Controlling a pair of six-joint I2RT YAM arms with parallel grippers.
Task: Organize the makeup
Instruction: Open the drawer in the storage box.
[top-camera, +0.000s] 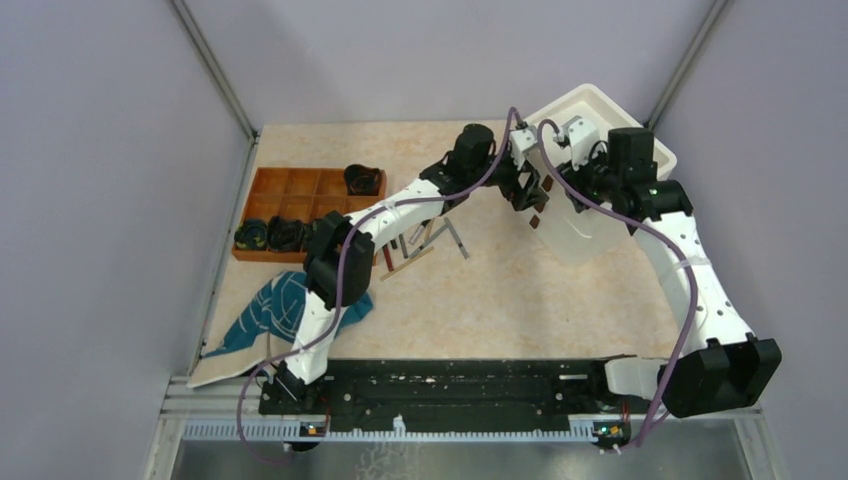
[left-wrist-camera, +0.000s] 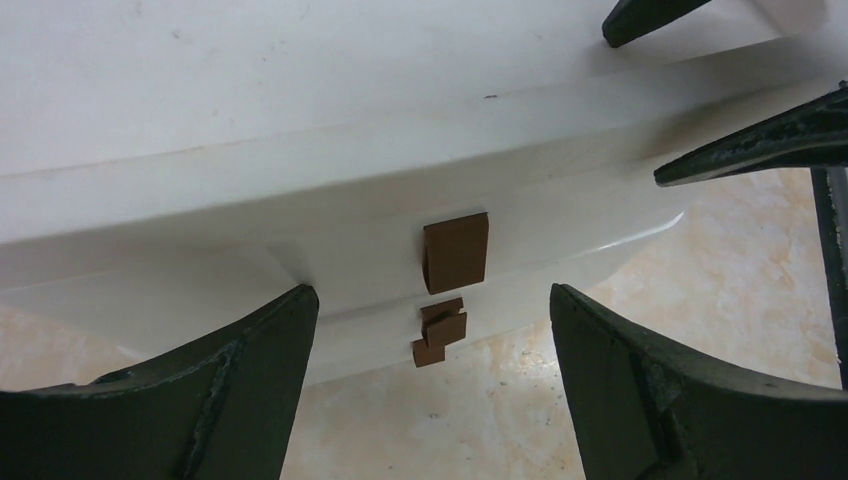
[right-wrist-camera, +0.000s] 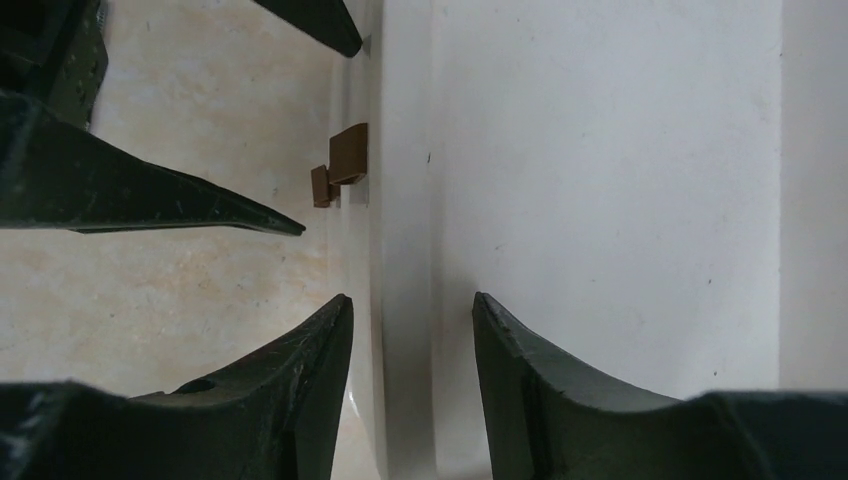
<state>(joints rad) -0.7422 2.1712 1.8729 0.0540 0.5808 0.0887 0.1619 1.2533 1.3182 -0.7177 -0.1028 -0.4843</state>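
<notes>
- Left gripper (left-wrist-camera: 430, 298): jaws wide apart, nothing between them, facing the brown clasp (left-wrist-camera: 455, 252) on the white box (left-wrist-camera: 200, 150).
- Right gripper (right-wrist-camera: 412, 300): jaws astride the box's rim, one finger on each side. Whether they actually pinch it I cannot tell.
- Makeup: slim pencils (top-camera: 428, 243) loose on the table (top-camera: 520, 300), just left of centre in the top view.
- Wooden tray (top-camera: 262, 182): left.
- Teal cloth (top-camera: 275, 305): lower left.
</notes>
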